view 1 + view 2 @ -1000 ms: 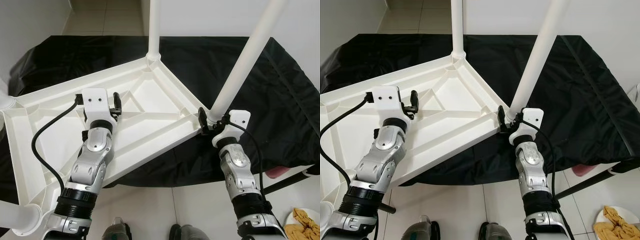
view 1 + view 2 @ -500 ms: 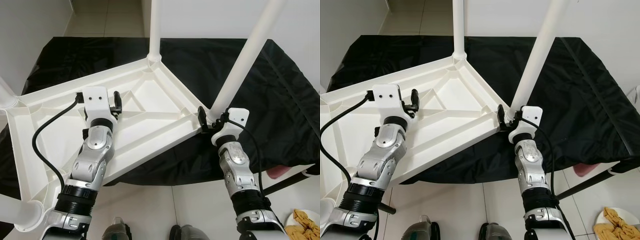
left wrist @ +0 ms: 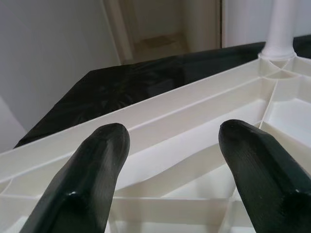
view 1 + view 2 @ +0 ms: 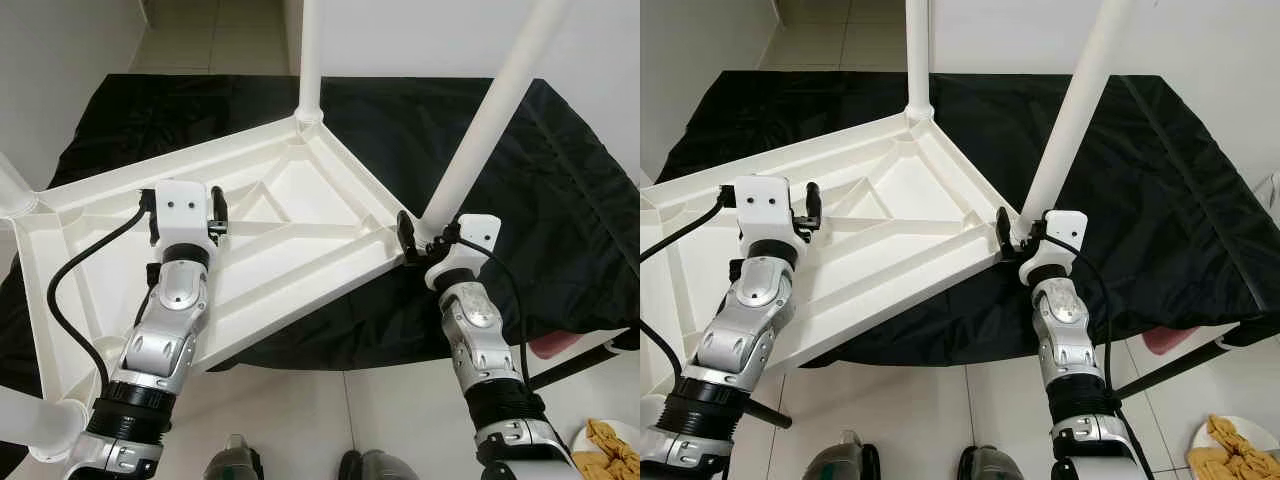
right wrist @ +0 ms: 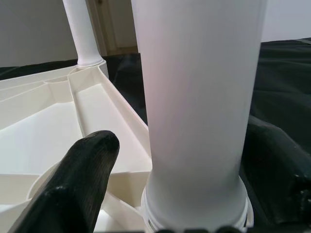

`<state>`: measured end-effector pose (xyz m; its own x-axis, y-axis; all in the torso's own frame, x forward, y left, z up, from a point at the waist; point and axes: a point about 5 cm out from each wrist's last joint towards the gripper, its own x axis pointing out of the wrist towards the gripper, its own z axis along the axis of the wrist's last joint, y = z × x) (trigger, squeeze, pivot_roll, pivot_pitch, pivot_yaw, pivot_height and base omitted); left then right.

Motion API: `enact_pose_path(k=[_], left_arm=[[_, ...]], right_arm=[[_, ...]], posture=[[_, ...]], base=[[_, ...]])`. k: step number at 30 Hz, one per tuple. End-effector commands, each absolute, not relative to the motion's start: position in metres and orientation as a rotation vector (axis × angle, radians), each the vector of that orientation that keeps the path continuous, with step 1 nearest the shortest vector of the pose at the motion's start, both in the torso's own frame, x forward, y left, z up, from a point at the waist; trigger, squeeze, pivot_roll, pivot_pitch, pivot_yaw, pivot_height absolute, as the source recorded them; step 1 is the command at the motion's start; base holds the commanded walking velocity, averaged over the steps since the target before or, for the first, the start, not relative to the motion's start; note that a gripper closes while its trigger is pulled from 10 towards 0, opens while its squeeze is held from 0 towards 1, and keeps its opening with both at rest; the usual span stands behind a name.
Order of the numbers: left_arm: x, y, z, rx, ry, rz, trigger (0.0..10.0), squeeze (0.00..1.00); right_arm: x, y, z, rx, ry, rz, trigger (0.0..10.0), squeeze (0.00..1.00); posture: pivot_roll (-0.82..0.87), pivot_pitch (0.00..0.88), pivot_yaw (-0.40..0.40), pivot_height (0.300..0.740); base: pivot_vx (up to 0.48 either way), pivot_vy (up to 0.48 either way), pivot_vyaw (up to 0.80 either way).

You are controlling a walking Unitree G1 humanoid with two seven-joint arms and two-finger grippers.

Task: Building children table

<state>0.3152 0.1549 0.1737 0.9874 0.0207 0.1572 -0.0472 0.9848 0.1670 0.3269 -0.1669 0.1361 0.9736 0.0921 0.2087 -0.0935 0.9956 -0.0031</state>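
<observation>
A white plastic children's table (image 4: 300,235) lies upside down on a black cloth (image 4: 560,200), its ribbed underside facing up. White legs stand up from its corners: a far leg (image 4: 311,60) and a near-right leg (image 4: 490,120). My right gripper (image 4: 418,236) is open at the base of the near-right leg (image 5: 199,97), with one finger (image 5: 82,179) on each side and a gap showing beside the leg. My left gripper (image 4: 214,210) hovers open over the underside ribs (image 3: 184,141), holding nothing.
Two more leg ends stand at the table's left corners (image 4: 15,190) (image 4: 35,430). The black cloth's front edge drops to tiled floor (image 4: 330,410). A plate with a crumpled yellow cloth and a pink object (image 4: 555,345) sit low on the right. A wall is at the left.
My left gripper has shifted left across the table's underside and turned a little. The right gripper has stayed at the leg's base.
</observation>
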Motion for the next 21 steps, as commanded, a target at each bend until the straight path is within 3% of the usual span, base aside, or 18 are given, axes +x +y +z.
enact_pose_path(k=[1, 16, 21], left_arm=[[0.316, 0.157, 0.17, 0.204, -0.142, -0.006, 10.0, 0.0], [0.299, 0.191, 0.152, 0.113, -0.086, 0.197, 10.0, 0.0], [0.291, 0.194, 0.139, 0.036, -0.033, 0.184, 10.0, 0.0]], right_arm=[[0.326, -0.169, 0.133, 0.002, -0.192, 0.094, 10.0, 0.0], [0.318, -0.164, 0.125, 0.018, -0.176, 0.093, 10.0, 0.0], [0.317, -0.163, 0.124, 0.029, -0.178, 0.095, 10.0, 0.0]], posture=[[0.02, 0.056, -0.005, 0.74], [0.02, 0.069, 0.014, 0.74], [0.04, 0.08, 0.01, 0.74]], base=[[0.0, 0.0, 0.0], [0.0, 0.0, 0.0], [0.0, 0.0, 0.0]])
